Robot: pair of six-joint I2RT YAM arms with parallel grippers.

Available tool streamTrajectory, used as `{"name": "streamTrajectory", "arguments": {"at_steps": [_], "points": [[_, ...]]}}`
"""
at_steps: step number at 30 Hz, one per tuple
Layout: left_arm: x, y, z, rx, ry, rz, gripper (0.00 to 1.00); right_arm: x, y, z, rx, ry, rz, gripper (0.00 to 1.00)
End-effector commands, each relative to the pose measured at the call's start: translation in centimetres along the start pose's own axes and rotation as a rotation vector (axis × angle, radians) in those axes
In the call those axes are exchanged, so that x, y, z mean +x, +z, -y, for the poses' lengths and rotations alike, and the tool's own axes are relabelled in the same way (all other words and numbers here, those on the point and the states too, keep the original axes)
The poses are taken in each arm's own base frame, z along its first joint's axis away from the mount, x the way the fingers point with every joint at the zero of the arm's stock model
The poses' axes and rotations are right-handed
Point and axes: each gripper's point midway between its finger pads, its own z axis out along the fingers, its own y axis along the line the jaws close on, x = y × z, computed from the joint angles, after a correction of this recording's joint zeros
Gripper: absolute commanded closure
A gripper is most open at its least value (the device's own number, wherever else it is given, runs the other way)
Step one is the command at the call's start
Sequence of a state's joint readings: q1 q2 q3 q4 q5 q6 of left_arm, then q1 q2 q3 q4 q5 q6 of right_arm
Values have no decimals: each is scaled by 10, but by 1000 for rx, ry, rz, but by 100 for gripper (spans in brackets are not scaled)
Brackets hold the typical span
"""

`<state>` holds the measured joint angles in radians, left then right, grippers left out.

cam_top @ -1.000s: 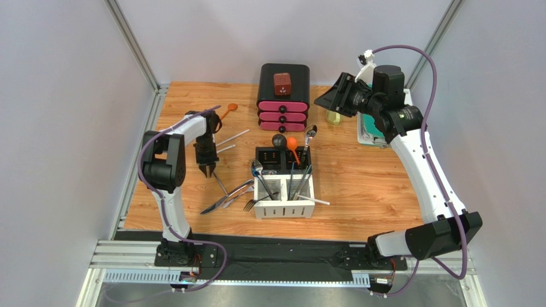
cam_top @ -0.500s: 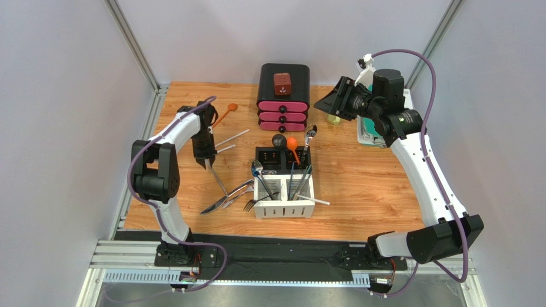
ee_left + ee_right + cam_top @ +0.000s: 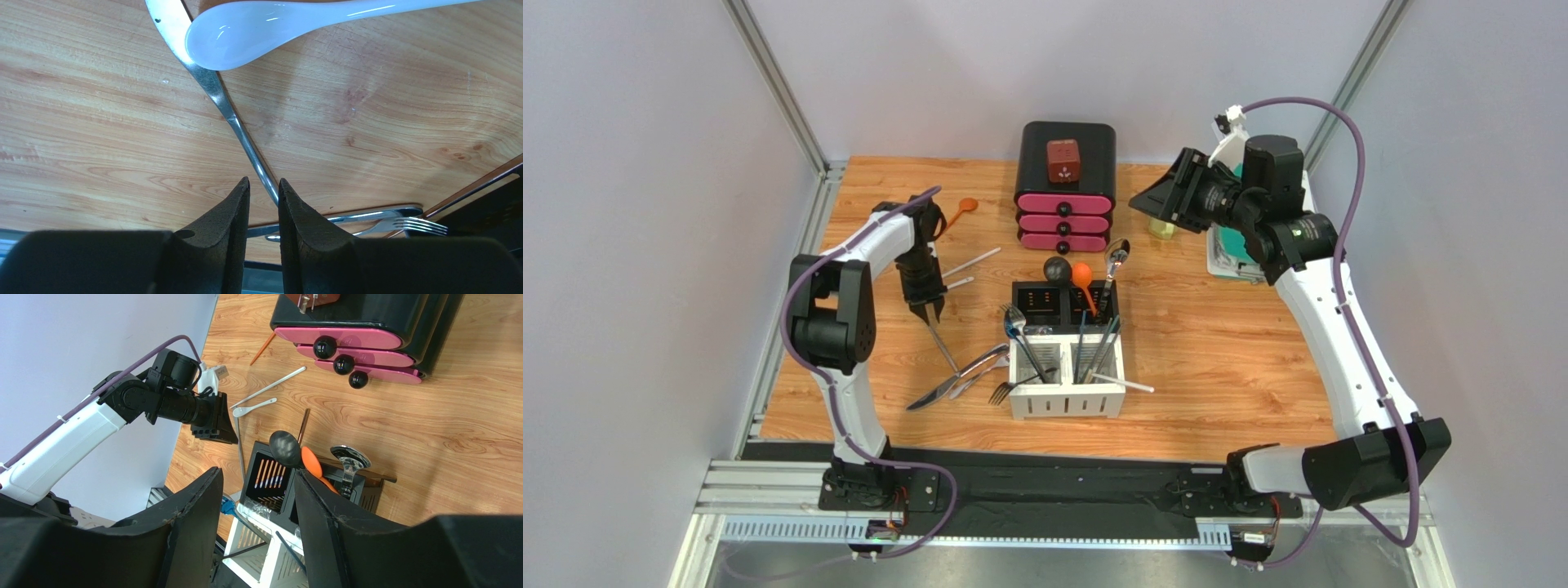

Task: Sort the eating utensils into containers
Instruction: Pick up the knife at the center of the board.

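Note:
The four-compartment caddy [image 3: 1069, 395] stands mid-table and holds a black spoon [image 3: 1057, 267], an orange spoon [image 3: 1081, 276], chopsticks and metal utensils. Loose forks and a knife [image 3: 959, 380] lie left of it. A white spoon [image 3: 955, 284], a pale stick [image 3: 967, 261] and an orange spoon [image 3: 959, 211] lie further back. My left gripper [image 3: 927, 314] hangs low over a slim silver handle [image 3: 209, 86] that lies on the wood beside the white spoon [image 3: 258, 30]. Its jaws [image 3: 264, 184] are only narrowly apart, with wood showing through the gap. My right gripper [image 3: 1163, 196] is open and empty, high at the back right.
A black-and-pink drawer box [image 3: 1065, 184] stands at the back centre, seen also in the right wrist view [image 3: 368, 318]. A pale green mug [image 3: 1161, 224] and a teal tray [image 3: 1232, 255] sit at the back right. Grey walls close in both sides.
My left gripper has drawn back a little from the utensil pile along the silver handle. My right arm has barely moved.

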<state>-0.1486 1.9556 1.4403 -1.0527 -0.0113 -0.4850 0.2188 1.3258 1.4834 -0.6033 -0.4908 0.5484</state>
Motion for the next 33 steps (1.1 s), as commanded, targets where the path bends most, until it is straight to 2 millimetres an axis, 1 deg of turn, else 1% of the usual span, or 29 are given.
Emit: {"name": "streamTrajectory", "arguments": {"at_steps": [1, 5, 11, 23, 25, 29, 30, 31, 32, 33], "points": [[0, 2, -5, -30, -16, 3, 71, -6, -11, -10, -38, -27, 39, 48], [4, 7, -7, -40, -11, -11, 70, -4, -11, -8, -37, -28, 35, 48], [10, 13, -12, -58, 1, -39, 65, -1, -10, -5, -32, -23, 29, 48], [11, 26, -12, -71, 8, -78, 65, -1, -15, -2, -24, -23, 41, 48], [13, 27, -11, -63, 12, -89, 68, -2, -16, -3, -24, -22, 43, 48], [17, 30, -13, -68, 15, -99, 83, -2, -14, -1, -21, -17, 41, 48], [20, 31, -14, -72, 17, -105, 84, -2, -15, -2, -23, -18, 42, 48], [20, 31, -14, -67, 21, -102, 88, -1, -14, -1, -24, -16, 40, 48], [20, 29, -14, -64, 24, -99, 97, -1, -14, -2, -26, -15, 41, 48], [23, 29, -15, -62, 29, -106, 100, -2, -14, -2, -26, -12, 41, 48]]}}
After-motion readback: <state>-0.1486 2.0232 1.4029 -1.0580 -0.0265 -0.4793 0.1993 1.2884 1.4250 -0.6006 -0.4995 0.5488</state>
